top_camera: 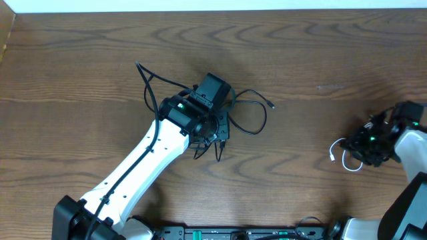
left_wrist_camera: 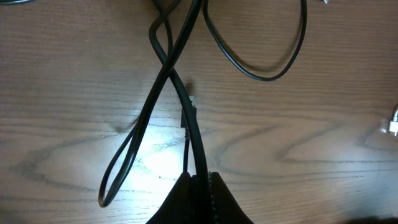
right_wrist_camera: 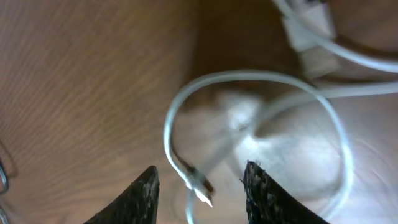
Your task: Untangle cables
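My left fingers point(left_wrist_camera: 177, 208), two dark tapered wedges, are pressed together on a black cable point(left_wrist_camera: 194, 137), a smooth, glossy round cord that runs straight away from the tips. Beside it a narrow hairpin loop point(left_wrist_camera: 118, 180) hangs in the air, and farther off a wider, rounded loop point(left_wrist_camera: 267, 78) curves over the wood. From overhead, the black cables point(top_camera: 264, 117) are mid-worktop, partly under the left wrist, with one thin tail ending in a small plug point(top_camera: 271, 105) to the right. My right fingers point(right_wrist_camera: 146, 196), ribbed and black, stand apart around the white cable point(right_wrist_camera: 249, 74), whose soft, matte loop arches between them, its small plug end point(right_wrist_camera: 202, 191) lying in the gap; I can't tell whether it touches either finger. Overhead, that white cable point(top_camera: 348, 167) curls near the right edge, well apart from the black ones. The worktop point(top_camera: 80, 80) is brown wood-grain with swirling figure.
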You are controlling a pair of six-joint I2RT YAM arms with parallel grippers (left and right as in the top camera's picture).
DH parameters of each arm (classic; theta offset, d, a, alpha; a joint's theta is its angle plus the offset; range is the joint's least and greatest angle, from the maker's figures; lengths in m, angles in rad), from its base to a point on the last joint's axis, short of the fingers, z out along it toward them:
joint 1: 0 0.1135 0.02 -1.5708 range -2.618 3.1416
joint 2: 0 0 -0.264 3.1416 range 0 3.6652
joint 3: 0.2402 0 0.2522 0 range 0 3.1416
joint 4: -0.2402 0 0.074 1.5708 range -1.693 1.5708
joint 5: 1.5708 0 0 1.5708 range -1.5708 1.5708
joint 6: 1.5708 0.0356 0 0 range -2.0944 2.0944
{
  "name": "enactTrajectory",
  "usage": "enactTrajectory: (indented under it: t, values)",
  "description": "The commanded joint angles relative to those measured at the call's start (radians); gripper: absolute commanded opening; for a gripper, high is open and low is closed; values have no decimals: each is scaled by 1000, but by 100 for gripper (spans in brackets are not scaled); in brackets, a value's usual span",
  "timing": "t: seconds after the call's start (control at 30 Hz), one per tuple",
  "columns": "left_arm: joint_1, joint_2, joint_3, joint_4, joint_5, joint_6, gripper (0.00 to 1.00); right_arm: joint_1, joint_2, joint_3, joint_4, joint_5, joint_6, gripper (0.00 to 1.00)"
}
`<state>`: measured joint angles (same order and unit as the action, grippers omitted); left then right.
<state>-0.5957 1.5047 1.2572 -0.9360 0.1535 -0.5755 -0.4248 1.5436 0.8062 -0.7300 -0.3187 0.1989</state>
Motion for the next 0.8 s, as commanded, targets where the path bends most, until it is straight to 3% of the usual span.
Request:
enactTrajectory:
  t: [0.0, 0.1, 0.27, 0.53, 0.77]
  values:
    - [1, 4, 5, -6, -12, 6, 8, 45, -1, -38, 50, -5, 15, 40]
    - [1, 4, 5, -6, -12, 6, 8, 76, -1, -58, 113, 24, 58, 33]
    - [1, 4, 5, -10, -8, 6, 8, 85, -1, -62, 204, 142, 126, 2]
    - [1, 4, 5, -16, -8, 6, 8, 64, -1, -43, 383, 401, 159, 1]
    - [1, 4, 5, -16, -9, 6, 8, -22, -1, 50, 406, 513, 183, 1]
